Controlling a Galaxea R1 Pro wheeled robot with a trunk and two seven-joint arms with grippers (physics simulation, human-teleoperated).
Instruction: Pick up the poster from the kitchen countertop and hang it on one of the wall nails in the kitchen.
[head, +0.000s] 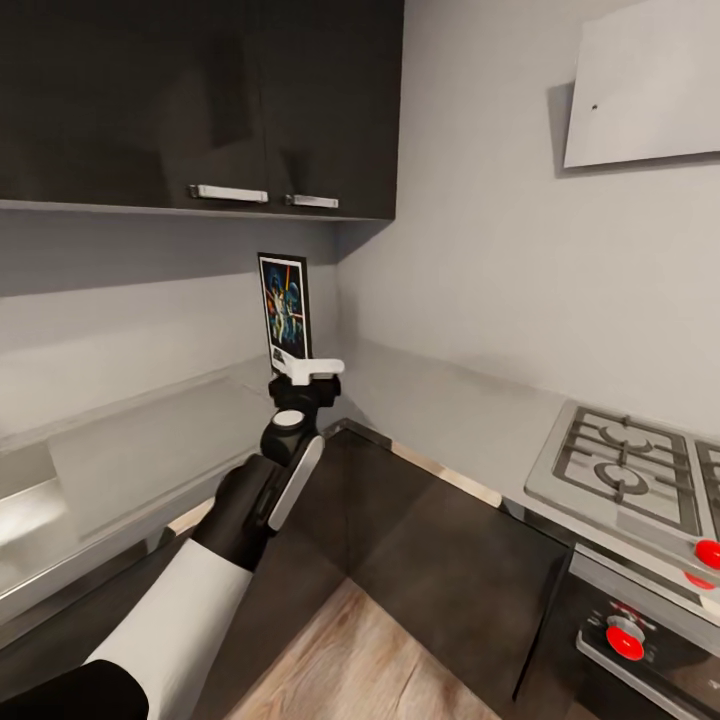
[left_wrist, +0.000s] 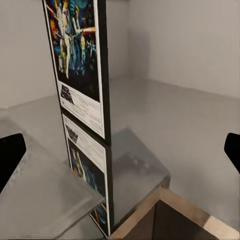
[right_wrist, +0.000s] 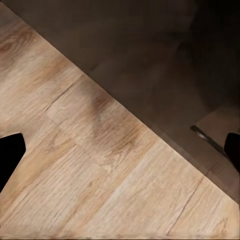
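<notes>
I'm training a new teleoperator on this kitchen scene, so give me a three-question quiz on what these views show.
1. True or false: the poster stands upright on the countertop.
2. Multiple choice: the left gripper is (A) shut on the poster, (B) open, just short of the poster, (C) over the hob.
3. Fill in: the right wrist view looks down at a wooden ____.

Key: 1 true; 2 B, the fingertips sit wide apart at the edges of the left wrist view with the poster ahead of them; 3 floor.
</notes>
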